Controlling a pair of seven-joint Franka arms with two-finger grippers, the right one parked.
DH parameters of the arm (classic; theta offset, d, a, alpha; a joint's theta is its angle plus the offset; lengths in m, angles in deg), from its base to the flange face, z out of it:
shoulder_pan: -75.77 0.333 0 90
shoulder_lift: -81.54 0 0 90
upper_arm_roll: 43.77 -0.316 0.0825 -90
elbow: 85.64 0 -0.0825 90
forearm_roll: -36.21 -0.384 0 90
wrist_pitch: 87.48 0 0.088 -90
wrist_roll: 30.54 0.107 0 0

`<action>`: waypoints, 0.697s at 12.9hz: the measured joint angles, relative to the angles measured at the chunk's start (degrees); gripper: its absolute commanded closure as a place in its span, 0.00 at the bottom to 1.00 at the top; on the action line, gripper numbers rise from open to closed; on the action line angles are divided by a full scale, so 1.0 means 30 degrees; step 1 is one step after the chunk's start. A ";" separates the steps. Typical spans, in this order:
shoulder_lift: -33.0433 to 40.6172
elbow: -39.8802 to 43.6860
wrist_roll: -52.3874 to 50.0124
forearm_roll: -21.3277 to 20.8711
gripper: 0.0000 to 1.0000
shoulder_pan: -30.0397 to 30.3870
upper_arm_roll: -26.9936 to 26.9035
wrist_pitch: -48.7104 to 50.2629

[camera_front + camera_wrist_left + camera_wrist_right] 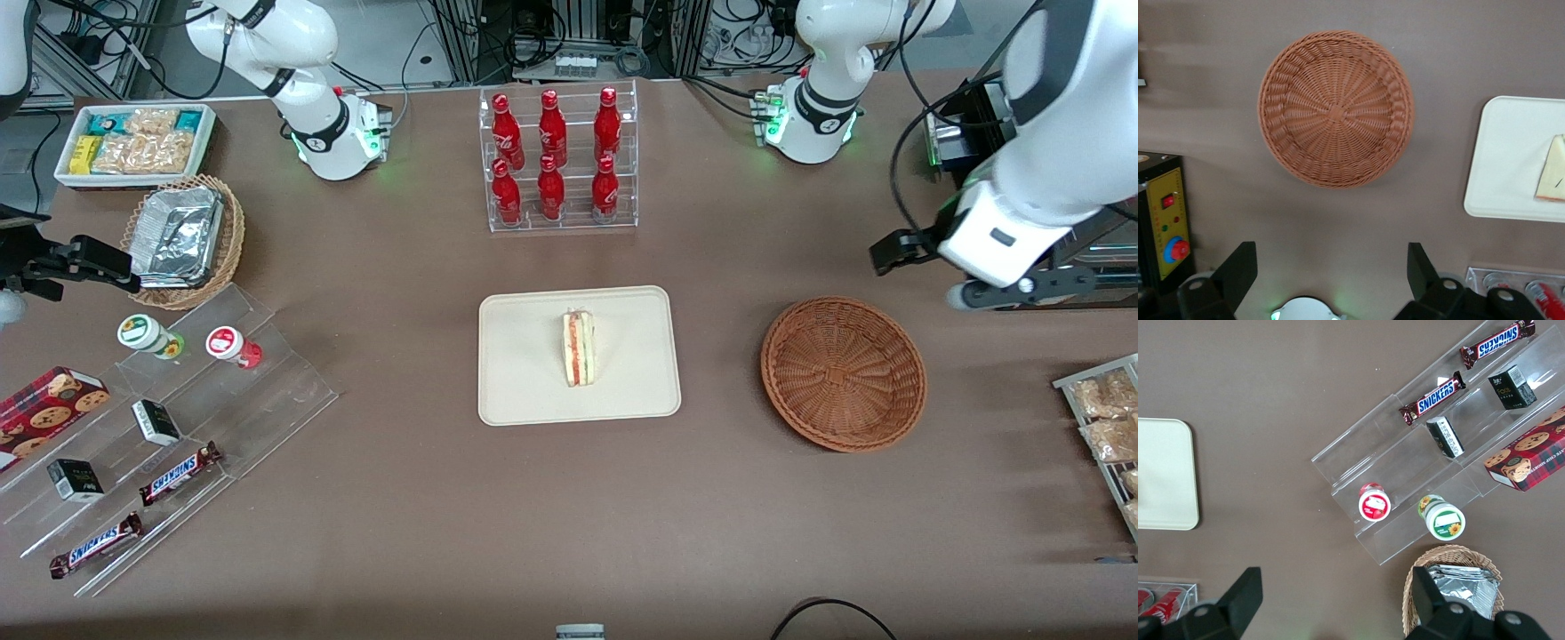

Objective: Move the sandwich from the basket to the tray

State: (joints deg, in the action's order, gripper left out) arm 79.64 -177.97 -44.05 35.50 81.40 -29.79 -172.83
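One sandwich (579, 348) lies on the tray (524, 391); tool (1331, 267) spread wide above basket (1336, 108).

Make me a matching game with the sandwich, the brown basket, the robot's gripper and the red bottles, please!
Things:
1. sandwich
2. basket
3. gripper
4. red bottles

Descriptions:
A. standing in a clear rack
B. open, holding nothing, up above the table near the basket
C. lying on the tray
D. nothing inside it

Pairs: 1-C, 2-D, 3-B, 4-A
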 measured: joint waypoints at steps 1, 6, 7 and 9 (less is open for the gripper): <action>0.0211 -0.0087 0.1006 0.0074 0.01 -0.0003 -0.0441 0.0156; 0.1489 -0.0689 0.2406 0.0125 0.01 -0.1563 -0.1806 0.0273; 0.1563 -0.0694 0.2406 0.0125 0.01 -0.2169 -0.2302 0.0273; 0.1621 -0.0685 0.2406 0.0120 0.01 -0.2869 -0.2889 0.0270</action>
State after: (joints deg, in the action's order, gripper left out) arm 84.50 -180.03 -36.83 35.86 72.80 -38.46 -172.02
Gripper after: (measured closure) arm 0.004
